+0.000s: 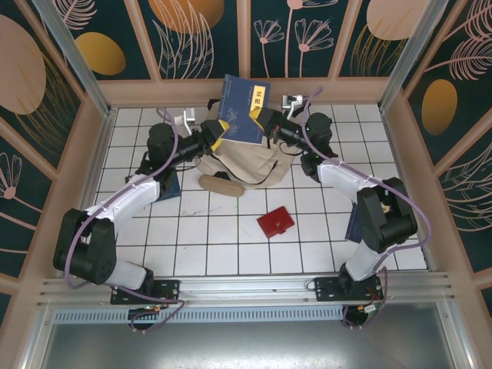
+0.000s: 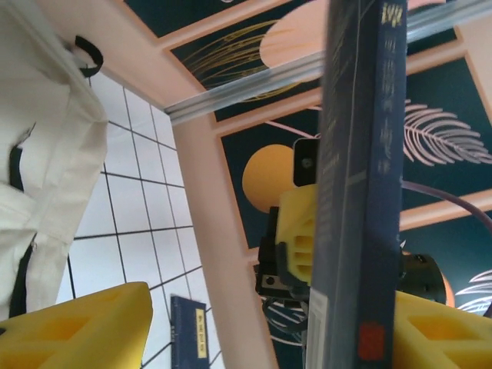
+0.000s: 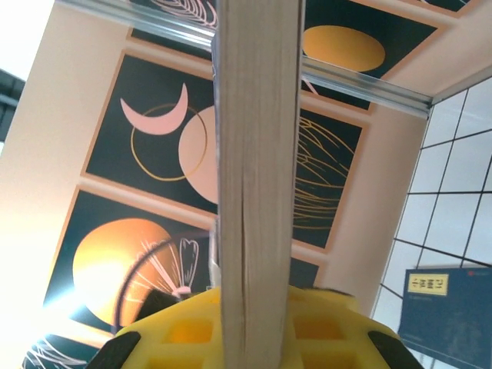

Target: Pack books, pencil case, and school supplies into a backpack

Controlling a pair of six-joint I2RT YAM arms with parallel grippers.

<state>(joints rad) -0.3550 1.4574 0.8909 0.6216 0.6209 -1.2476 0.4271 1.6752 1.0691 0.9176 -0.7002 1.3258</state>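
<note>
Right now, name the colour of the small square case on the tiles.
The case is red; the top camera shows it best.

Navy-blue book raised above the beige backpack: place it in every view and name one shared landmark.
Top external: the flat navy-blue book with a pale yellow label stands upper centre, above the cream fabric backpack.
Left wrist: edge-on, a tall dark band right of centre.
Right wrist: its pale page edge runs down the middle.
Shared landmark: the white tiled table.

Backpack (image 1: 254,165) blocking the far middle of the tabletop (image 1: 207,254), book (image 1: 240,108) raised over it, pencil case (image 1: 221,185) and red case (image 1: 275,223) mid-tabletop, bare tiles along the near edge and far corners
</note>
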